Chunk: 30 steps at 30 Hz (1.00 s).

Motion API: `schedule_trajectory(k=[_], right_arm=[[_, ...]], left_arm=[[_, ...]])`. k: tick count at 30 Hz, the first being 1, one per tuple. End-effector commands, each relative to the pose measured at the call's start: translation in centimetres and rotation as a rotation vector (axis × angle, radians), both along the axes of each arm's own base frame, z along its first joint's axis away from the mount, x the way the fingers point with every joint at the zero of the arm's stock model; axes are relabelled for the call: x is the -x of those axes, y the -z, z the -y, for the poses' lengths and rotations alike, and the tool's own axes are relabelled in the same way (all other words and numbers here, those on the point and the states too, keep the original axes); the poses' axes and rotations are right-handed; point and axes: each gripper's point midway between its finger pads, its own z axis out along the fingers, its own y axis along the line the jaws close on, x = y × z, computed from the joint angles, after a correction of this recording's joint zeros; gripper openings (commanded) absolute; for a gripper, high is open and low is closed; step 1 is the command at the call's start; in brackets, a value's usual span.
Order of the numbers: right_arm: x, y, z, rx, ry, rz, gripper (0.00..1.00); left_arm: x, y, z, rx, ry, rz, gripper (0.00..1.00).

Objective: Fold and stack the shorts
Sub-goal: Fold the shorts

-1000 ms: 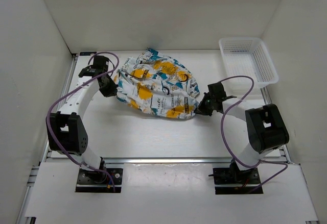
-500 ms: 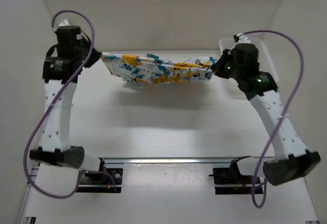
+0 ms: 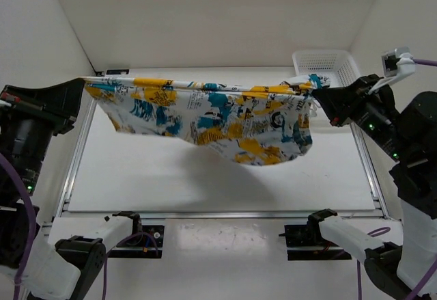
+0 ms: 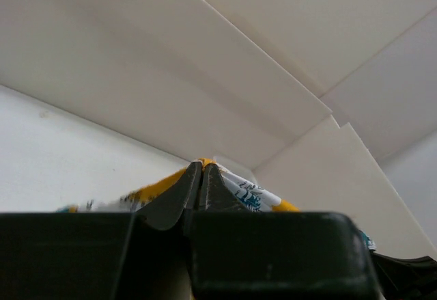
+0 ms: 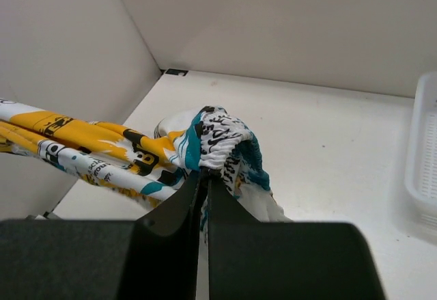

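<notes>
The shorts (image 3: pixel 225 119) are hanging in the air above the surface (image 3: pixel 205 187), stretched between the 2 arms. Their long axis is running from left to right across the top view. The left gripper (image 3: pixel 76 89) is holding the left end: in its wrist view the jaws are pressed together, with printed fabric showing just behind the tips. The right gripper (image 3: pixel 319 99) is holding the right end, its jaws closed on a bunched, gathered edge. The upper edge is lying almost taut, and the middle is sagging toward the near side. Each arm is staying at its own end, so neither is nearer. The white mesh basket (image 3: pixel 326 59) is standing at the far right, just behind the right gripper. I judge it could be getting in the way if the cloth is lowered toward that side.
</notes>
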Motion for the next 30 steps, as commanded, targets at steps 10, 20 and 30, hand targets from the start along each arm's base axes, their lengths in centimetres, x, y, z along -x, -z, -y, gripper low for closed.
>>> schedule_trajectory(k=[10,20,30], right_arm=[[-4.7,8.7,5.6,0.212,0.357,-0.26,0.0],[-19.2,25.3,3.0,0.32,0.43,-0.567,0.0],[-30.7,33.9,0.5,0.299,0.356,-0.714,0.0]], left_arm=[[-8.9,2.9,-4.6,-0.06,-0.294,-0.135,0.1],[-30.5,16.7,-2.1,-0.158,-0.179,-0.503,0.1],[-43.6,28.2,-5.1,-0.135,-0.094,-0.66,0.1]])
